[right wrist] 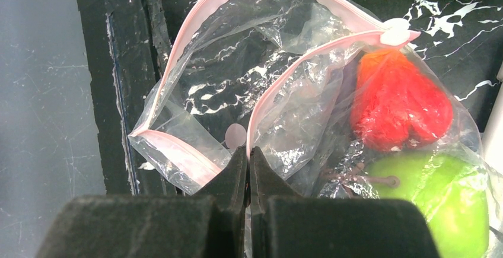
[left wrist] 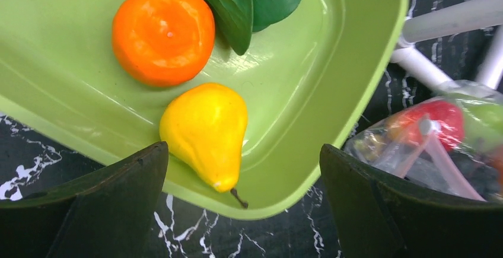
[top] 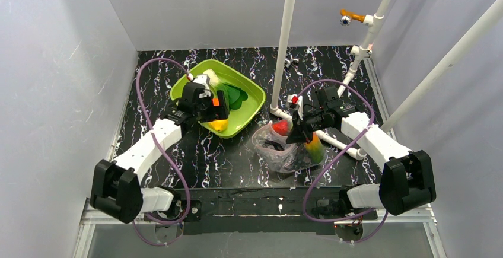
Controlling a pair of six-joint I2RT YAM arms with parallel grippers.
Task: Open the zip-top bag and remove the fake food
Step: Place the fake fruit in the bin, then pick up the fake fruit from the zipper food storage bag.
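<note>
The left arm's fingers stood spread wide with nothing between them, hanging over the near rim of a lime-green square plastic tray. In that tray lay a yellow plastic pear, its stalk pointing toward the rim. A round orange plastic fruit sat just beside it, and dark green plastic leaves lay next to the orange.

The clear crinkly plastic zip-top bag rested on the black white-veined tabletop, just to the right of the tray and near the foot of an upright white pipe. Its mouth gaped: the two pinkish zip strips were parted into a loop, with the white slider at one end. The right arm's fingers were pressed tight together, pinching the bag's plastic at the edge of the mouth.

Inside the bag, at the end away from the opening, a red plastic fruit lay against a green plastic apple. A dark stalked piece sat between them and the mouth, too blurred by the plastic to identify
</note>
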